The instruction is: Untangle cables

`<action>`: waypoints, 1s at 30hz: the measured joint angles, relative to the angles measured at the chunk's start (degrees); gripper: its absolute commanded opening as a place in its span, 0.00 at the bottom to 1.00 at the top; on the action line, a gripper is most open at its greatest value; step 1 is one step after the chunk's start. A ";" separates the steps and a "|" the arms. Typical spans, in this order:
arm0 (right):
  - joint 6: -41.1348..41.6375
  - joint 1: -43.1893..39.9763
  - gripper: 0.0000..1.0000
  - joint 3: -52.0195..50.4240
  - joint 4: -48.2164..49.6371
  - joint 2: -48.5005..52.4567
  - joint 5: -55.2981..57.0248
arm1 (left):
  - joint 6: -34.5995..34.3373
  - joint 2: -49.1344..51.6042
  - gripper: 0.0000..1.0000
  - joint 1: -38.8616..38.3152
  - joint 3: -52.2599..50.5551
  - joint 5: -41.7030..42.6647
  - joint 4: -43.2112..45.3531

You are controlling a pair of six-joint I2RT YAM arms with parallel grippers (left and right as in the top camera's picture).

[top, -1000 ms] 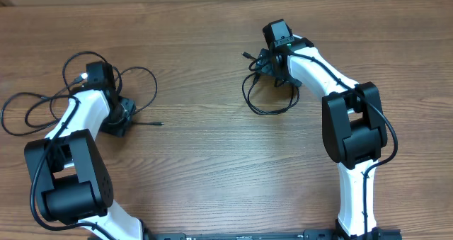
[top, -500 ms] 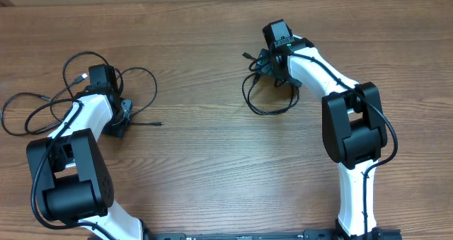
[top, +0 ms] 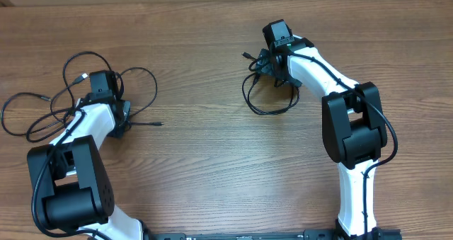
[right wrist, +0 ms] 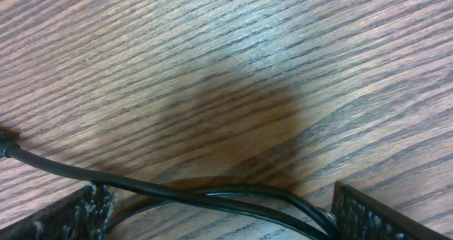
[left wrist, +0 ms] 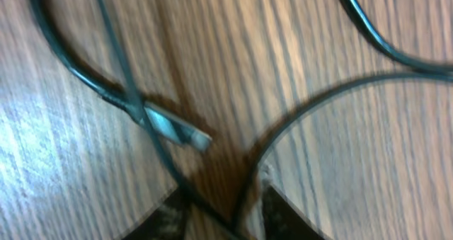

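Observation:
A bunch of thin black cables (top: 139, 71) lies looped at the left of the wooden table, with one plug end (top: 160, 124) pointing right. My left gripper (top: 120, 118) sits low over these loops. In the left wrist view its jaws (left wrist: 228, 215) are partly open, with two crossing strands between the fingertips and a silver plug (left wrist: 177, 130) just ahead. A second black cable (top: 265, 105) lies looped at centre right. My right gripper (top: 263, 61) is at its far end. In the right wrist view its jaws (right wrist: 216, 212) are wide open around two strands (right wrist: 212, 195) on the table.
The thicker black wires run along both white arms (top: 354, 127). Bare wooden table (top: 212, 169) lies between the two cable groups and toward the front edge.
My left wrist has shifted slightly toward the front over the left cables; the loops there barely moved. My right arm and its cable have not moved.

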 measured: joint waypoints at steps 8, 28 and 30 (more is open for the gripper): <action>-0.02 0.00 1.00 0.00 -0.04 0.00 0.02 | 0.70 -1.11 0.04 0.00 -2.86 -1.20 2.45; -0.02 0.00 1.00 0.00 -0.02 0.00 0.02 | 21.88 2.14 0.51 2.80 20.02 -19.52 -24.79; 0.00 0.00 1.00 0.00 -0.04 0.00 0.02 | 22.38 2.14 0.61 2.91 20.02 -20.72 -25.03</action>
